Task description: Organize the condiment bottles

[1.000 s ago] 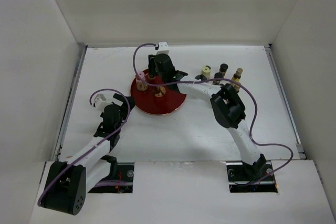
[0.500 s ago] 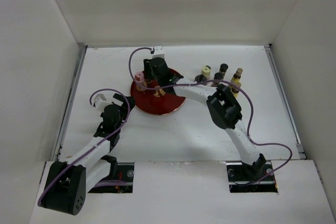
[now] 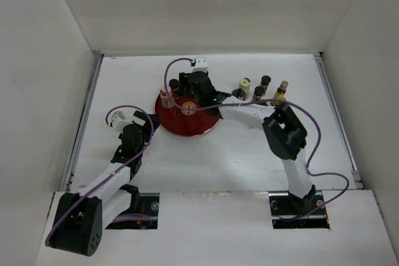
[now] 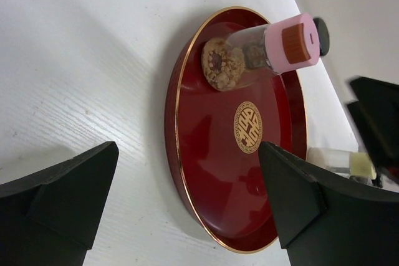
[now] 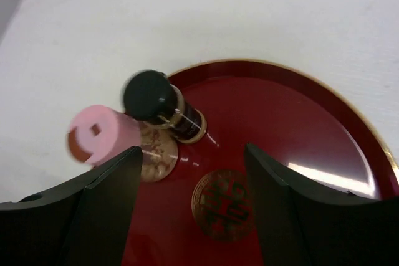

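Observation:
A pink-capped jar [image 3: 166,95] and a black-capped bottle [image 3: 174,83] stand side by side at the far-left edge of the round red tray [image 3: 201,128]. My right gripper [image 3: 189,96] hovers open and empty over the tray. In the right wrist view the pink-capped jar [image 5: 100,135] and black-capped bottle [image 5: 149,98] lie just left of the right gripper [image 5: 192,151]. Several more bottles stand on the table to the right, among them a cream-capped one [image 3: 245,84]. My left gripper [image 3: 142,118] is open and empty, left of the tray.
The left wrist view looks across the tray [image 4: 212,197] to the pink-capped jar [image 4: 262,51], with the left gripper [image 4: 187,154] low over the table. White walls enclose the table on three sides.
My right gripper has shifted slightly, still near the tray's far-left edge. The black-capped bottle now shows standing beside the pink-capped jar. The left arm has not moved.

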### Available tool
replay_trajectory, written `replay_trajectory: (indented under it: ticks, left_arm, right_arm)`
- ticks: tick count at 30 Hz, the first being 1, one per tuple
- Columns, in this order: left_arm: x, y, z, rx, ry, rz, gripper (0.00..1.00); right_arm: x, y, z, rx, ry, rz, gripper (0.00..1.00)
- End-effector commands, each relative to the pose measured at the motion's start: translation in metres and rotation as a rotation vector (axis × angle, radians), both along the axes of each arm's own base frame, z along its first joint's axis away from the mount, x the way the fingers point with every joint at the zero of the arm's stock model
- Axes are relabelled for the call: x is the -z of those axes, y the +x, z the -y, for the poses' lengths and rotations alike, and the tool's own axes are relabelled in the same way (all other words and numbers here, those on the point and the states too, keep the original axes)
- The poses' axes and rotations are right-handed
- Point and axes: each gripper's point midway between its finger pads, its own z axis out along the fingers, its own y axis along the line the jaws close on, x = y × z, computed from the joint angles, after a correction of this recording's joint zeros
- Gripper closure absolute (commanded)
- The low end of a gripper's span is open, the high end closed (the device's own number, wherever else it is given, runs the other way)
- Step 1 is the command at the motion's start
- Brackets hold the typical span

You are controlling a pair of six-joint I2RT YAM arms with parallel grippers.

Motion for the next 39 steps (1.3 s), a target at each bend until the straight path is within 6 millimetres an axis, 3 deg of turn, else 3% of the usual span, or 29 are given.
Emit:
replay_trajectory:
  ticks: [1, 4, 7, 9, 12, 15, 17, 25, 30, 36, 39]
  left_arm:
    - [-0.017, 0.004, -0.002, -0.008, -0.011, 0.067, 0.00]
    - [-0.013, 0.004, -0.001, -0.004, -0.015, 0.053, 0.00]
    - [-0.014, 0.005, 0.001, 0.002, -0.017, 0.057, 0.00]
    - [-0.011, 0.005, 0.000, -0.004, -0.014, 0.049, 0.00]
    - [-0.010, 0.006, 0.004, 0.009, -0.020, 0.040, 0.00]
    - [-0.011, 0.006, 0.004, 0.006, -0.016, 0.047, 0.00]
    - [-0.008, 0.006, 0.002, 0.000, -0.012, 0.037, 0.00]
    - [-0.008, 0.006, 0.002, 0.003, -0.009, 0.038, 0.00]
    - [-0.010, 0.006, 0.002, 0.003, -0.007, 0.047, 0.00]
    - [-0.008, 0.007, 0.006, 0.017, -0.014, 0.036, 0.00]
    - [-0.005, 0.007, 0.006, 0.016, -0.015, 0.025, 0.00]
  right_arm:
    - [-0.123, -0.010, 0.027, 0.037, 0.230, 0.194, 0.28]
    - [-0.129, -0.023, 0.061, 0.068, 0.225, 0.205, 0.39]
    - [-0.112, -0.037, 0.104, 0.121, 0.160, 0.183, 0.66]
    - [-0.097, -0.046, 0.136, 0.172, 0.098, 0.158, 0.70]
    - [-0.071, -0.059, 0.177, 0.229, 0.009, 0.111, 0.61]
    - [-0.055, -0.066, 0.202, 0.269, -0.034, 0.087, 0.36]
    - [-0.049, -0.066, 0.213, 0.287, -0.047, 0.079, 0.26]
    - [-0.027, -0.042, 0.220, 0.295, -0.091, 0.026, 0.18]
    - [-0.013, -0.030, 0.208, 0.256, -0.109, -0.014, 0.17]
    - [0.005, -0.022, 0.207, 0.269, -0.153, -0.043, 0.17]
    - [0.006, -0.020, 0.212, 0.293, -0.175, -0.043, 0.23]
